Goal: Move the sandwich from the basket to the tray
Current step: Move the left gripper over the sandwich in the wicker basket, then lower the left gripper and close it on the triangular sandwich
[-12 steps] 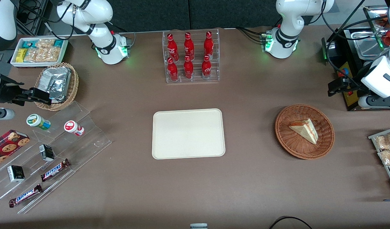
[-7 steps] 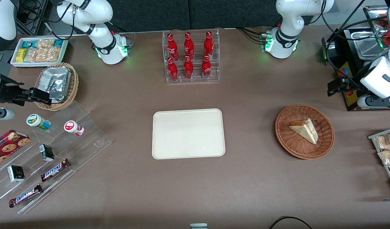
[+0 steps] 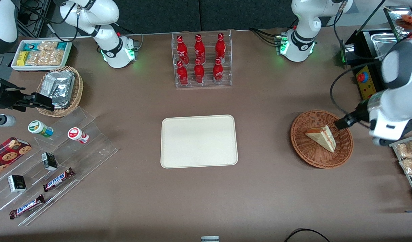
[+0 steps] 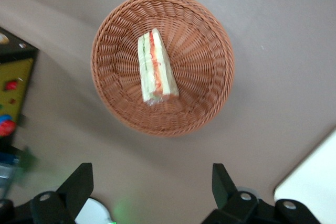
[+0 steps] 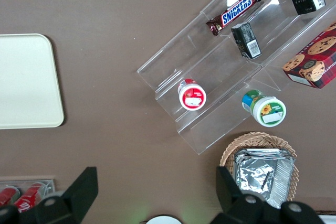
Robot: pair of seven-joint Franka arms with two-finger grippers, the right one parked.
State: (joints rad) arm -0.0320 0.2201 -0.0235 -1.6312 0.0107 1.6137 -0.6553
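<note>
Your sandwich (image 3: 322,137) lies in the round reddish-brown wicker basket (image 3: 308,154), a pale wedge with its red-orange and green filling edge showing. In the wrist view the sandwich (image 4: 156,67) sits a little off the basket's (image 4: 205,51) centre, resting on the weave with its narrow point toward the rim.

Your gripper (image 4: 152,182) hangs above the table just outside the basket rim, its jaws spread wide with nothing between them; both black fingers (image 4: 77,184) are clear of the wicker. In the front view the working arm's white wrist is outside the basket at about 3 o'clock from the sandwich, and the gripper (image 3: 343,121) shows as a dark tip over the rim at roughly 2 o'clock.

The cream tray (image 3: 172,158) lies flat on the table at 9 o'clock from the basket, well apart from it. An acrylic rack of red cola bottles (image 3: 199,57) stands at 12 o'clock from the tray, farther from the front camera.
</note>
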